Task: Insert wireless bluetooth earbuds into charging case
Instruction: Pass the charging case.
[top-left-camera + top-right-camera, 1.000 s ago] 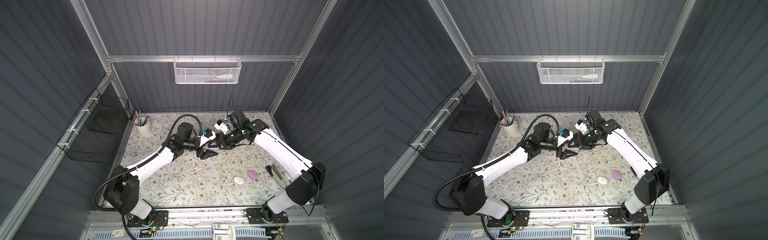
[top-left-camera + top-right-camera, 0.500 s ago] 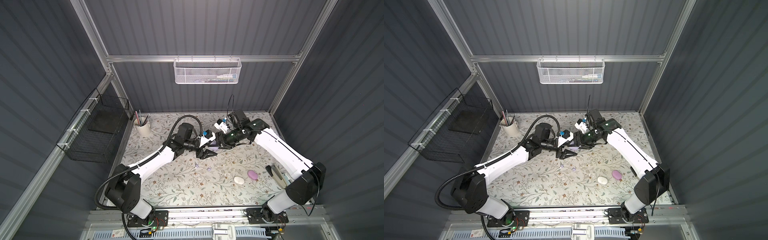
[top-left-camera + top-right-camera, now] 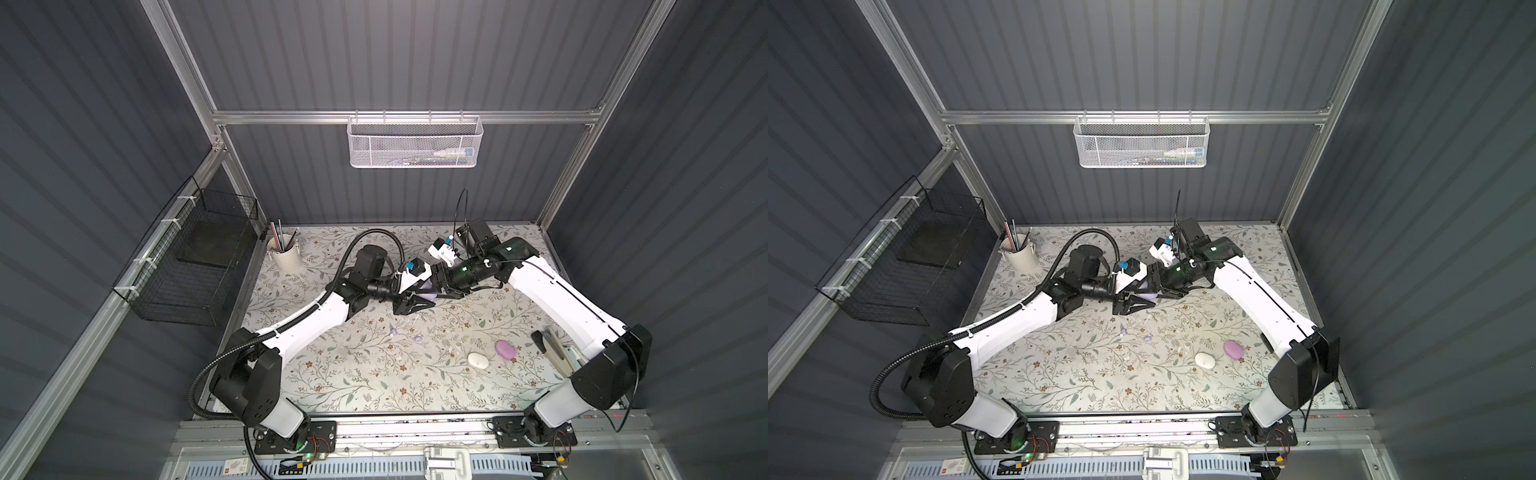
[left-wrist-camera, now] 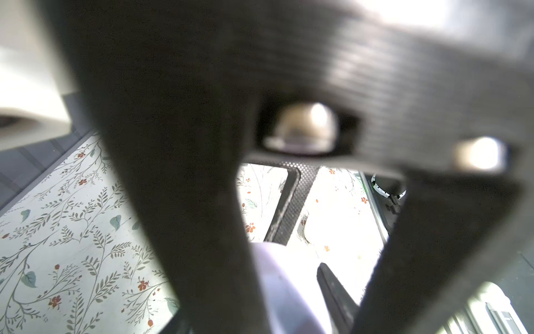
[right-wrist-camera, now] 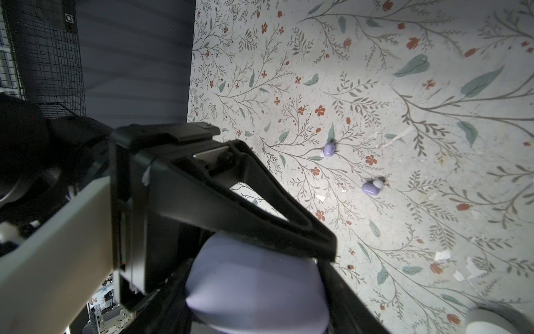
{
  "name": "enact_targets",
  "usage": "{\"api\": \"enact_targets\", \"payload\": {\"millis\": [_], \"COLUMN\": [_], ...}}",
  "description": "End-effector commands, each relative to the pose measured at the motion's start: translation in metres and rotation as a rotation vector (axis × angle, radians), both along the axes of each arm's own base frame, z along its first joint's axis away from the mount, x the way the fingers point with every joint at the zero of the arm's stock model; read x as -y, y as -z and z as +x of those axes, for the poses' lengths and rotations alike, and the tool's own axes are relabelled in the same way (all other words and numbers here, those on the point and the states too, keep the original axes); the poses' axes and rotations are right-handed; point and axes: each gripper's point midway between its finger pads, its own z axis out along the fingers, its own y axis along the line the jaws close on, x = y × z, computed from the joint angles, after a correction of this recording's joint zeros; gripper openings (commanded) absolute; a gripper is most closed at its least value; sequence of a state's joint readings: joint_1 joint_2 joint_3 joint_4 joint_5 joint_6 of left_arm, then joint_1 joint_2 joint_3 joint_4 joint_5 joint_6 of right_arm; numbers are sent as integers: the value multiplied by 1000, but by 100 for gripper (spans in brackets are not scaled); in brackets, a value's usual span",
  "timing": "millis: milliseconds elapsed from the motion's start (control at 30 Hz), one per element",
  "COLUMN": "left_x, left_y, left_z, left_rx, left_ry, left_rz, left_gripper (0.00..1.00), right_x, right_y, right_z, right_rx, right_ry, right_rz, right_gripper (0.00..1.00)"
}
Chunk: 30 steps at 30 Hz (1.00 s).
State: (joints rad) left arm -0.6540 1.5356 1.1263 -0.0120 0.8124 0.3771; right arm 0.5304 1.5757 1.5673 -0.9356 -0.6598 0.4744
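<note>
You will find no brand or label to read on any of the task's things; the only print is on a small white tag (image 3: 237,468) on the front rail, too small to make out. Your right gripper (image 3: 437,286) is clamped on the lavender case (image 5: 254,283), which it holds above the floral table covering (image 3: 353,374) at mid-table, toward the back. In both top views only a sliver of that case (image 3: 1148,293) shows, so you cannot judge its long axis there. Your left gripper (image 3: 428,301) meets it from the opposite side. One of its black fingers (image 5: 245,208) lies across the rounded top of the case, but I cannot tell whether its jaws have closed on it (the left wrist view is mostly blur). Two lavender earbuds (image 3: 393,331) lie loose on the covering in front of the grippers, near each other but apart. The one nearer the left wall (image 5: 329,149) has its white tip toward that wall, and the other bud (image 5: 371,187) has its tip turned the opposite way. Toward the front right, a white case (image 3: 478,360) and a pink case (image 3: 505,350) lie closed, just beside each other. Their long axes run roughly parallel, from back-left to front-right.
</note>
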Motion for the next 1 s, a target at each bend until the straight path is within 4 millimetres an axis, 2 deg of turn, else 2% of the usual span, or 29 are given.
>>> {"api": "enact_targets", "payload": {"millis": [0, 267, 567, 867, 967], "left_x": [-1, -4, -4, -3, -3], "left_y": [-14, -4, -15, -16, -15], "left_z": [-7, -14, -12, -10, -10], "left_rx": [17, 16, 47, 38, 31], "left_ry": [10, 37, 18, 13, 12], "left_rz": [-27, 16, -12, -16, -14], "left_gripper": [51, 56, 52, 41, 37], "right_x": [-4, -6, -6, -5, -5], "right_y": [-11, -14, -10, -9, -12], "right_z": [1, 0, -1, -2, -2], "right_rx": [10, -3, -19, -24, -20], "right_ry": [-4, -10, -18, -18, -18], "right_rz": [29, 38, 27, 26, 31], "right_gripper": [56, 56, 55, 56, 62]}}
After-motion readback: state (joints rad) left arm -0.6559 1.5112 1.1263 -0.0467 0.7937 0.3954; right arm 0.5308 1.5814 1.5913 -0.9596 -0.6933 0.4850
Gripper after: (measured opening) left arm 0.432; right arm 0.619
